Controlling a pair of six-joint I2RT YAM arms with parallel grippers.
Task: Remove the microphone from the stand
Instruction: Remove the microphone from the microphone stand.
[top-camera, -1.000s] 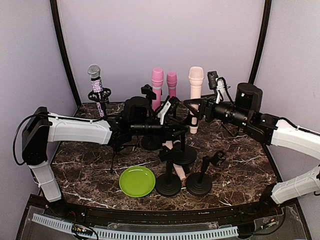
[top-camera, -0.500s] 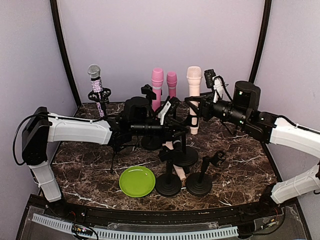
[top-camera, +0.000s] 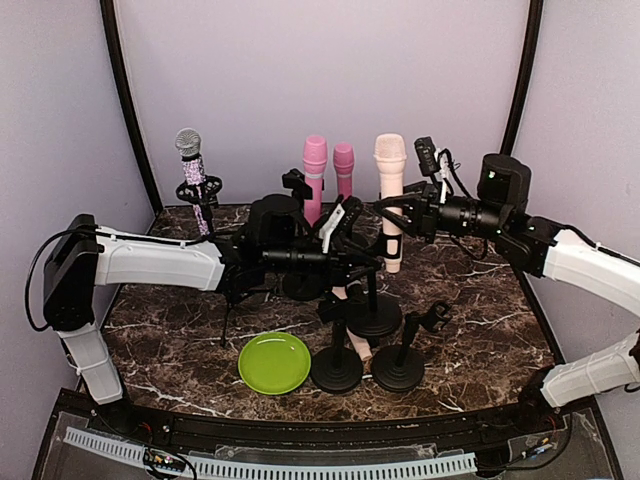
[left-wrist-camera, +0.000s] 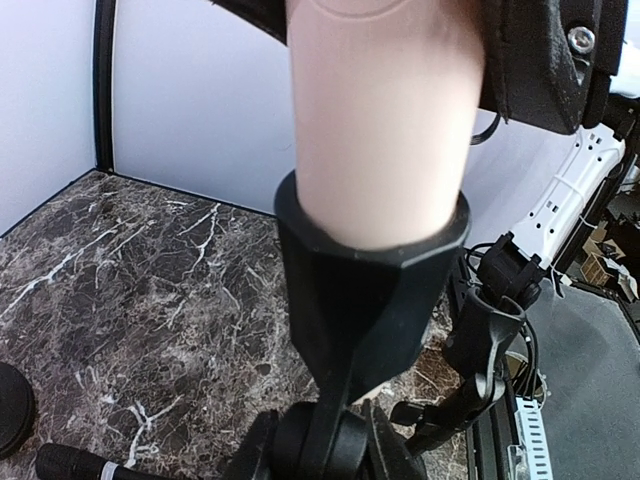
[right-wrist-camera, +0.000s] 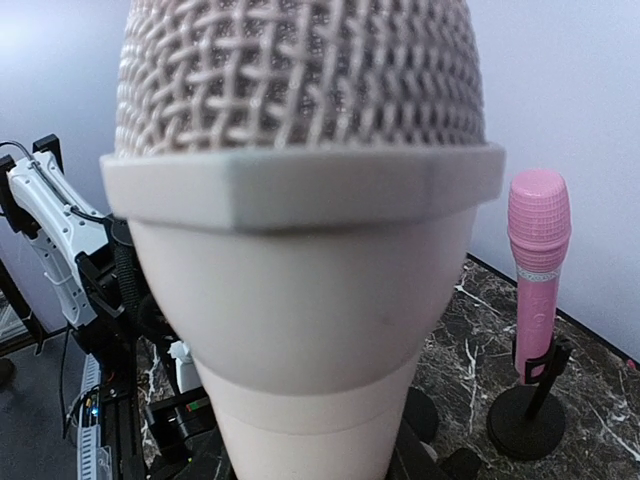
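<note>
While the microphone (top-camera: 390, 160) sits in its clip (left-wrist-camera: 370, 290): the step in hand is the grasp, which I judge made; the lift has not begun.
Microphone: cream and upright at the back middle, its body passing down through the clip of the stand (top-camera: 372, 300).
Right gripper (top-camera: 393, 215): pinching the microphone's body just above the clip, with 1 finger pressed to each side in the left wrist view.
Left gripper (top-camera: 362, 264): reaches in at the stand's neck under the clip. It looks closed on the stand there, though its fingers show only as dark shapes at the bottom edge of its own view.
Next move: a straight pull up along the body until the tail clears the clip, with the stand braced from below so it neither rises nor tips.
Risk: the body may bind in the snug clip and drag the stand up with it.
Clip: holds the cream body, open along one side.
Green plate (top-camera: 274, 362): front left, nothing on it.
Front stand (top-camera: 428, 322): its clip holds nothing.
Tall pink microphone (top-camera: 315, 165): upright in its own stand at the back.
Short pink microphone (top-camera: 343, 165): just beside it, also in a stand.
Sparkly microphone (top-camera: 190, 148): upright in a ring holder, back left.
</note>
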